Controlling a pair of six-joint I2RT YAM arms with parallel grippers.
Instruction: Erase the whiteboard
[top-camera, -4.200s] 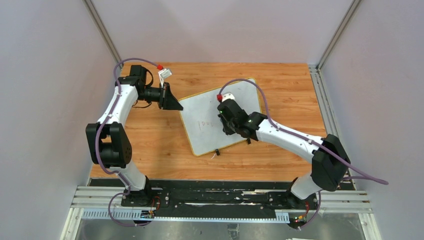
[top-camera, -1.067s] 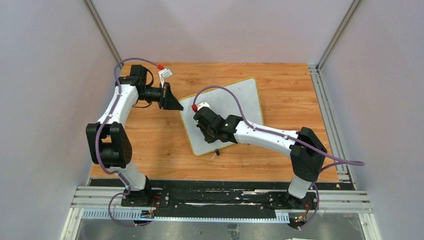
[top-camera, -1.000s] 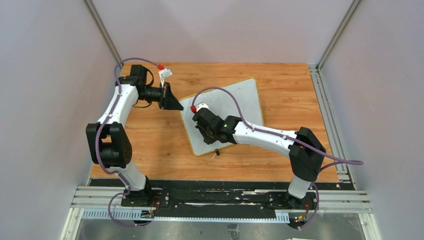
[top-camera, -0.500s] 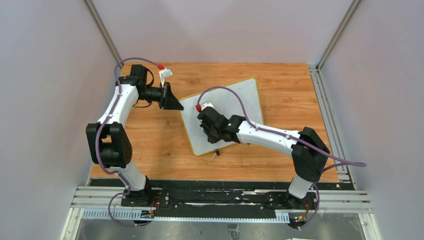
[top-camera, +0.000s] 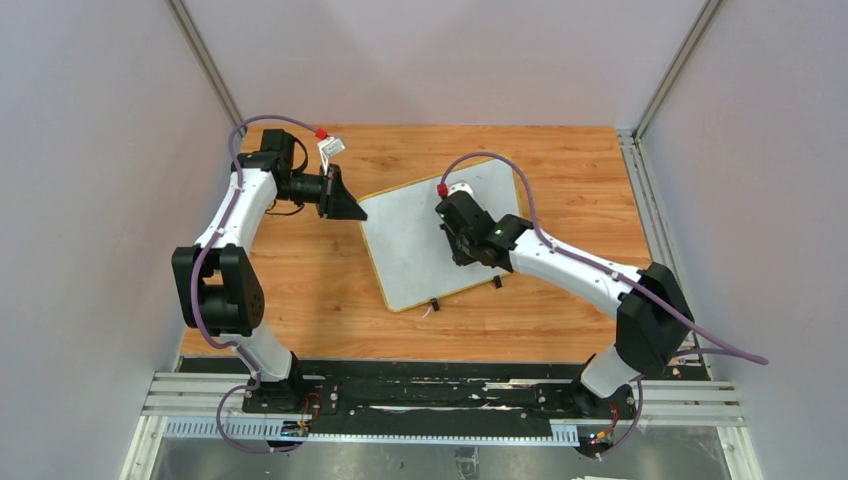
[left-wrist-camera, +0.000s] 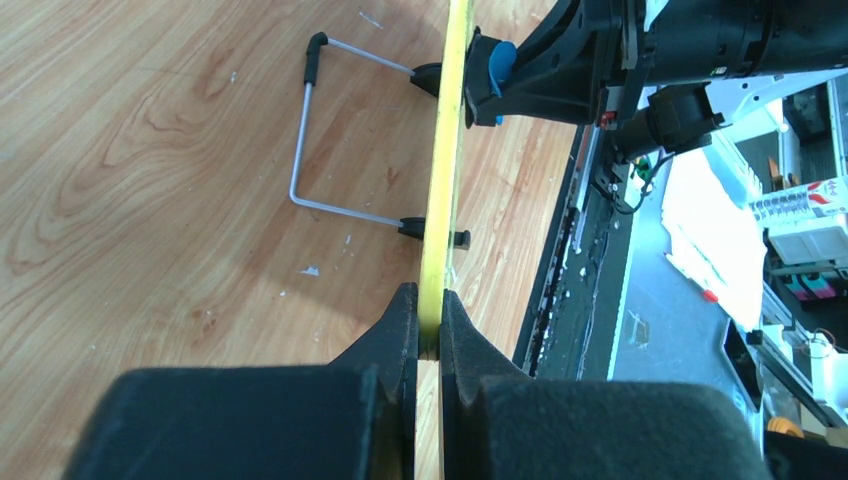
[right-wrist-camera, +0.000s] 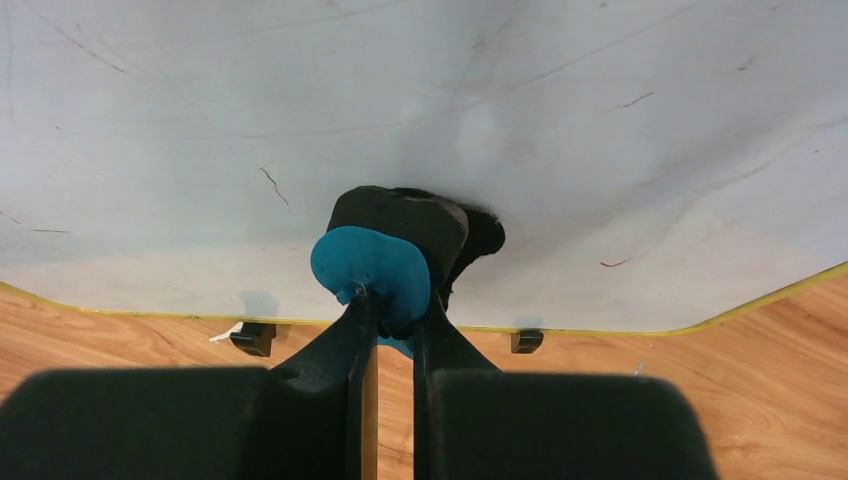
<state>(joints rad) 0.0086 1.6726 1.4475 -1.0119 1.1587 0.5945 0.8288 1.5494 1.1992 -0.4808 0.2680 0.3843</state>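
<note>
Two hands clamped — left hand (left-wrist-camera: 428, 312) pinching whiteboard (top-camera: 410, 245) rim, right hand (right-wrist-camera: 395, 308) gripping eraser (right-wrist-camera: 370, 262) against its face

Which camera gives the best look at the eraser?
Right wrist: the blue and black eraser pinched by the right gripper against the whiteboard. Left wrist shows a blue sliver; the top view hides it.

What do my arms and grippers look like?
The left arm and right arm have white shells, black joints. A purple cable runs along each, red-tagged near the wrist. The left gripper and right gripper are black with wedge-shaped fingers.
</note>
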